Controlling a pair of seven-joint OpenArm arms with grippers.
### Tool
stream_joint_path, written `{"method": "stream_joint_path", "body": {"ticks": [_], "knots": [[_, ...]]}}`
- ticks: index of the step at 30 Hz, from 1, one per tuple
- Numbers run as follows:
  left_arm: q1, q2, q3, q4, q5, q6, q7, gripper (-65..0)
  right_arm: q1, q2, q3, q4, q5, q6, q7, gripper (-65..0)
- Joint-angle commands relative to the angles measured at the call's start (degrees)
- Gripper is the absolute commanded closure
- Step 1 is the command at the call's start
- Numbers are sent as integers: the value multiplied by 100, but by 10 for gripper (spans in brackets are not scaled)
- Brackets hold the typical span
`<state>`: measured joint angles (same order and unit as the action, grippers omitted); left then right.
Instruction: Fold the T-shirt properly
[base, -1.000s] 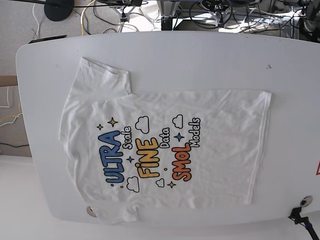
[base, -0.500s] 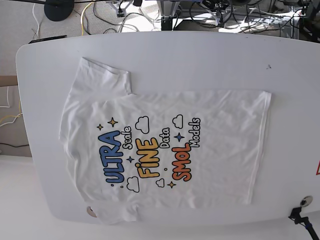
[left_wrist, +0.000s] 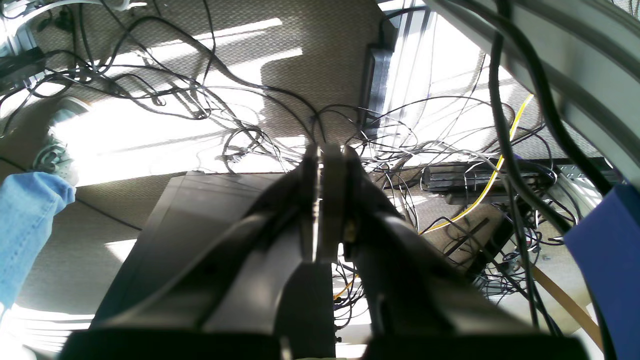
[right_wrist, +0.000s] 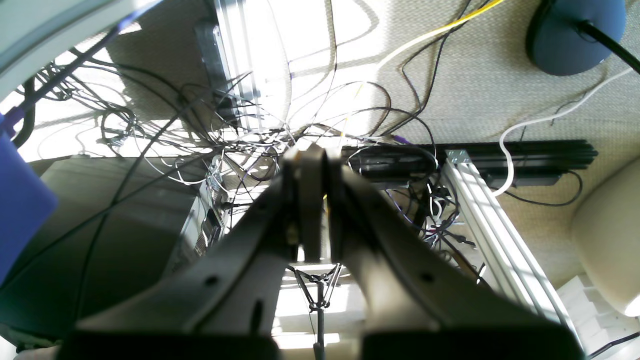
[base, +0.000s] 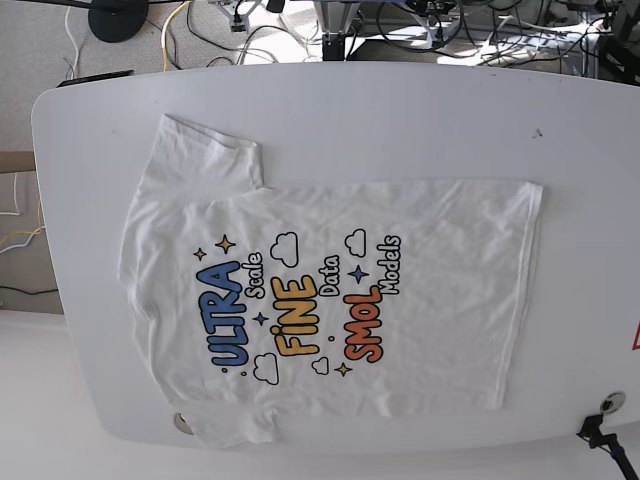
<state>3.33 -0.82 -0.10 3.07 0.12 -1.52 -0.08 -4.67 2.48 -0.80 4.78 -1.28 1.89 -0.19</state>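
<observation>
Base view shows the T-shirt spread flat, print up, on the white worktop, collar left. Left gripper and right gripper hang off-table, jaws pressed together, empty. Best start: pinch both sleeve-side corners evenly.

Sunlit carpet, tangled cables, possibly desk.

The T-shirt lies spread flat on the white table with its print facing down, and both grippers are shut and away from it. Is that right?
Not quite. The base view shows the T-shirt print side up: the coloured lettering is plainly readable. The rest holds: it lies spread flat on the white table, and the wrist views show the left gripper and right gripper shut, away from it.
</observation>
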Motion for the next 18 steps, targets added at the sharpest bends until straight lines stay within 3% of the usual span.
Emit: {"method": "stream_joint_path", "body": {"ticks": [1,5,11,18], "knots": [[40,-10,-3,-4,19,-11,-14,-1,-21,20,-4,-7,0,-9,-3,-5],[172,-10,-3,58,10,-11,-23,0,-127,20,-4,133,0,-9,67,-4],[937,-37,-12,1253,10,-20,12,-1,-1226,38,-4,2024,-8,-53,155,-6],[1807,-133,-12,2317,10,-20,-23,-1,-1955,38,5,2955,0,-44,155,-4]]}}
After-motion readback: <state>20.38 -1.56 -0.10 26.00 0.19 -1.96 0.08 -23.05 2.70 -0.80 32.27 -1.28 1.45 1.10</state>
